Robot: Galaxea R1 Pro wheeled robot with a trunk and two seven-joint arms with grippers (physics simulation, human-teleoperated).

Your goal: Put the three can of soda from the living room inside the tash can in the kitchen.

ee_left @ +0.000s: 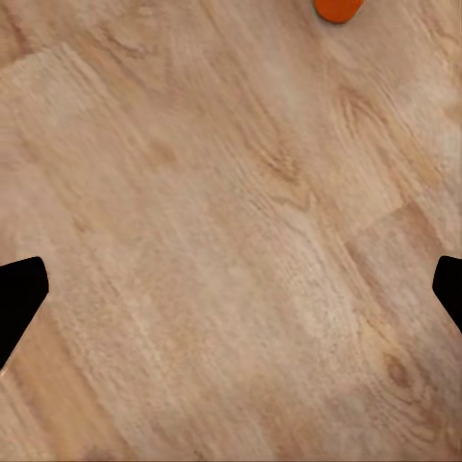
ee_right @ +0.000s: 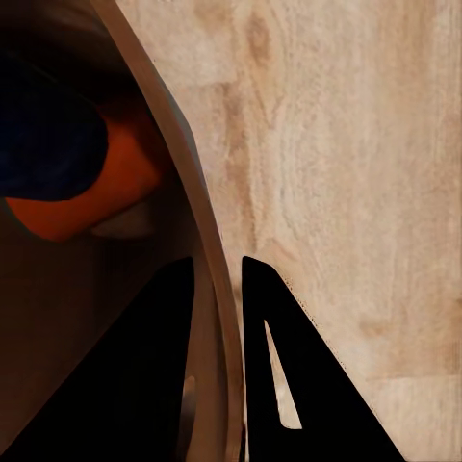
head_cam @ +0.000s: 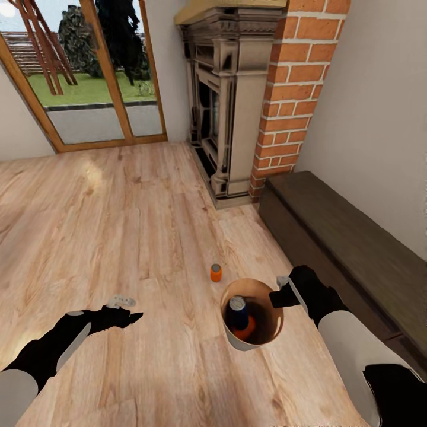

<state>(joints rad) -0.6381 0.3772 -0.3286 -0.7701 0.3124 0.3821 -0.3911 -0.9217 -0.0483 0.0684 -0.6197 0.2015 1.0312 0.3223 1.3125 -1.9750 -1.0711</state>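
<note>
An orange can of soda [head_cam: 216, 273] stands upright on the wood floor, and its edge shows in the left wrist view [ee_left: 337, 8]. Just nearer is the tash can [head_cam: 268, 317], grey outside and brown inside. It holds a dark blue can [head_cam: 238, 310] and an orange can [head_cam: 251, 326]. My right gripper [head_cam: 279, 295] is shut on the bin's rim [ee_right: 183, 164], one finger inside and one outside [ee_right: 217, 265]. The blue can [ee_right: 48, 135] and the orange can [ee_right: 96, 197] show inside it. My left gripper [head_cam: 127, 309] hovers open over bare floor [ee_left: 231, 298], left of the standing can.
A long dark low cabinet [head_cam: 350, 243] runs along the right wall, close to my right arm. The brick-and-grey-beige fireplace [head_cam: 237, 107] stands ahead. Wood-framed glass doors [head_cam: 89, 71] at the far left show a garden. Open wood floor [head_cam: 118, 207] spreads to the left.
</note>
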